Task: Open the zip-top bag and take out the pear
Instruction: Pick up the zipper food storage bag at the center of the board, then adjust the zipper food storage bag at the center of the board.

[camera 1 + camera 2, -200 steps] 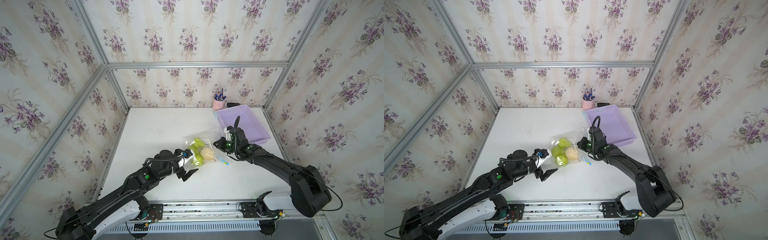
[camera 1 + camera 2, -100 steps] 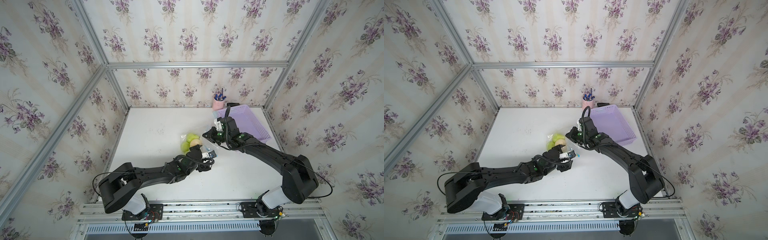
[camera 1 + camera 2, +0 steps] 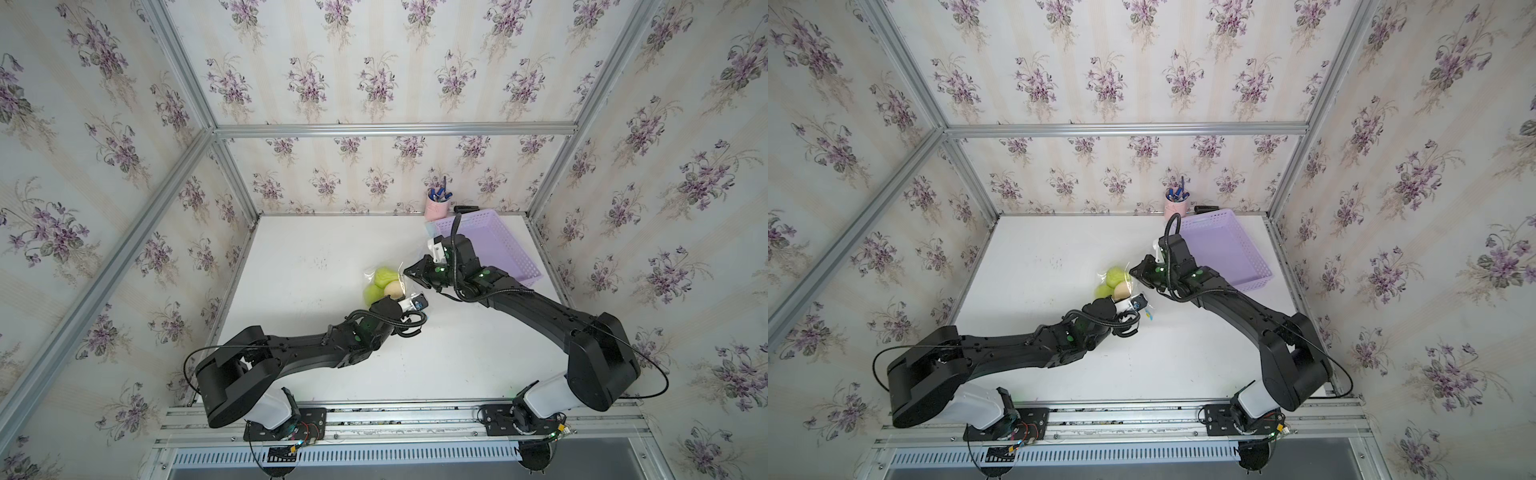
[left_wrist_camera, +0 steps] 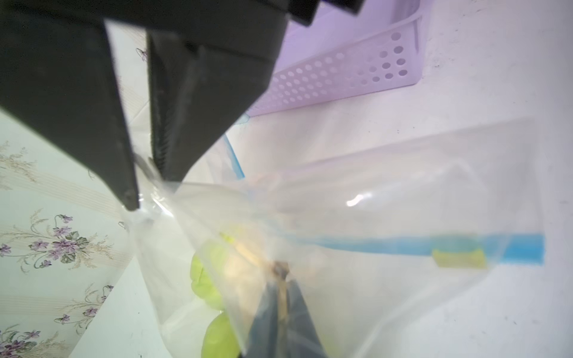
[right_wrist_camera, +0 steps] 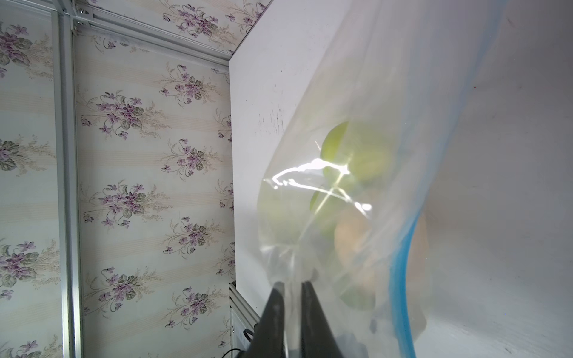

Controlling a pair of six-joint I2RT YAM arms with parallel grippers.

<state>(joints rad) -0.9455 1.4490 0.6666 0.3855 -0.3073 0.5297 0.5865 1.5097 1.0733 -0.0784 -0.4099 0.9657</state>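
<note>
The left gripper (image 4: 280, 276) is closed, its jaws on a fruit's stem behind the film of the zip-top bag (image 4: 372, 192); the right gripper (image 5: 293, 286) has film running through a narrow slit between its jaws, and whether they pinch it cannot be told; the bag spans the two pairs of jaws; green fruits (image 3: 384, 275) and a tan fruit (image 3: 393, 288) sit inside, just beyond the left jaws' tips.

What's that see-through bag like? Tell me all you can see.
The bag is clear, crinkly plastic with a blue zip strip and a small yellow tab. Green fruits and a pale one sit inside. It is central on the table. The right gripper has its film between its jaws, tenting it; the left gripper, shut, shows hazily through it.
</note>
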